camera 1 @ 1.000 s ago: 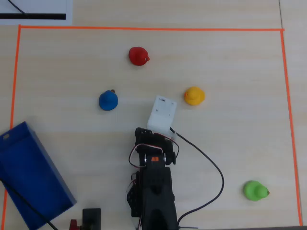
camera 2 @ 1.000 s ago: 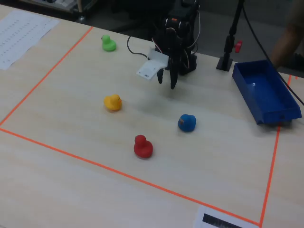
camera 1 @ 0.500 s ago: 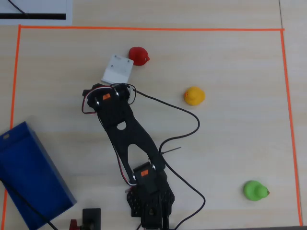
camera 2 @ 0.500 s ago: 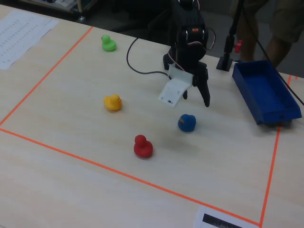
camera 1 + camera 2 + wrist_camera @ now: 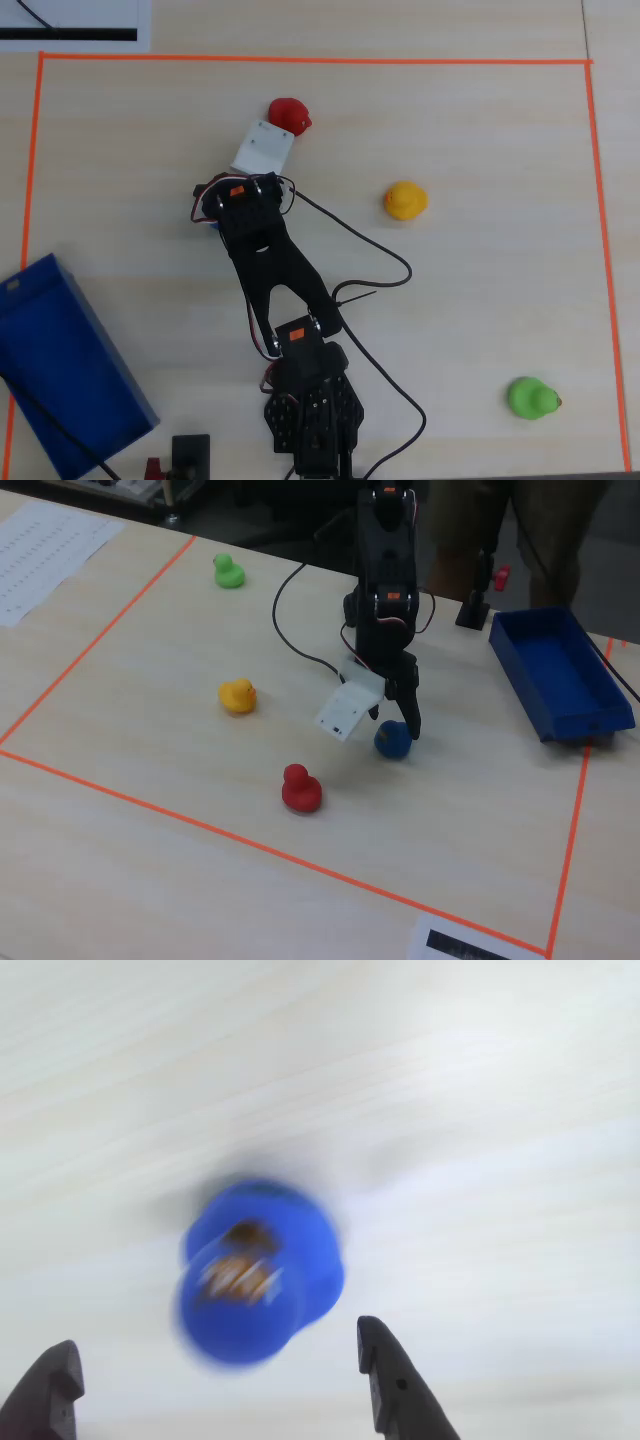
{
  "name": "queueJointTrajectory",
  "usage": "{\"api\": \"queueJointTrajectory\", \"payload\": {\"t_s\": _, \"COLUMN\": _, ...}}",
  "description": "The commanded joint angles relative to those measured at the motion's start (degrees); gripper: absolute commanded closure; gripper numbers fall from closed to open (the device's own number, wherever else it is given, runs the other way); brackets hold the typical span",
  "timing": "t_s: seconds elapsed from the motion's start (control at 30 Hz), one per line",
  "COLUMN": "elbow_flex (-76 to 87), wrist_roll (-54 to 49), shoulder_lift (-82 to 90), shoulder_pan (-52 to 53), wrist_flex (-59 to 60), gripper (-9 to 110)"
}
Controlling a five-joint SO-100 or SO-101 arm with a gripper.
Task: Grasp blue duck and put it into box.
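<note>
In the wrist view we see the tool (image 5: 215, 1385) spread wide, its two dark fingertips (image 5: 390, 1375) standing at the bottom edge on either side of the blue duck (image 5: 260, 1272), with clear desk showing between each tip and the toy, so it grips nothing. The duck is blurred there; we make out a round head with an orange-brown patch set below and left of the body, but we cannot tell its heading or long axis for sure. In the fixed view the tool (image 5: 398, 718) hangs right over the blue duck (image 5: 393, 739), which sits on the desk (image 5: 150, 810) inside the orange tape outline (image 5: 200, 825), near the red duck (image 5: 300, 789). The blue box (image 5: 560, 675) lies well apart to the right in that view, and the yellow duck (image 5: 238, 696) and green duck (image 5: 229, 572) stand farther off.
</note>
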Motion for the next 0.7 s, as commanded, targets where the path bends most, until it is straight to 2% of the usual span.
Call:
{"api": "queueJointTrajectory", "payload": {"t_s": 0.0, "elbow_flex": 0.7, "wrist_roll": -1.8, "shoulder_lift": -0.4, "shoulder_pan": 1.3, "wrist_flex": -3.8, "gripper": 64}}
{"api": "queueJointTrajectory", "payload": {"t_s": 0.43, "elbow_flex": 5.8, "wrist_roll": 1.4, "shoulder_lift": -5.0, "shoulder_pan": -1.1, "wrist_flex": -12.7, "gripper": 65}}
{"api": "queueJointTrajectory", "payload": {"t_s": 0.47, "elbow_flex": 6.2, "wrist_roll": 1.9, "shoulder_lift": -5.4, "shoulder_pan": -1.5, "wrist_flex": -13.5, "gripper": 68}}
{"api": "queueJointTrajectory", "payload": {"t_s": 0.5, "elbow_flex": 6.6, "wrist_roll": 2.6, "shoulder_lift": -5.8, "shoulder_pan": -1.8, "wrist_flex": -14.3, "gripper": 76}}
{"api": "queueJointTrajectory", "payload": {"t_s": 0.53, "elbow_flex": 6.6, "wrist_roll": 3.6, "shoulder_lift": -6.2, "shoulder_pan": -2.0, "wrist_flex": -14.9, "gripper": 94}}
{"api": "queueJointTrajectory", "payload": {"t_s": 0.57, "elbow_flex": 6.6, "wrist_roll": 4.1, "shoulder_lift": -6.2, "shoulder_pan": -2.0, "wrist_flex": -15.0, "gripper": 101}}
{"api": "queueJointTrajectory", "payload": {"t_s": 0.67, "elbow_flex": 6.7, "wrist_roll": 4.8, "shoulder_lift": -4.9, "shoulder_pan": -2.0, "wrist_flex": -13.8, "gripper": 101}}
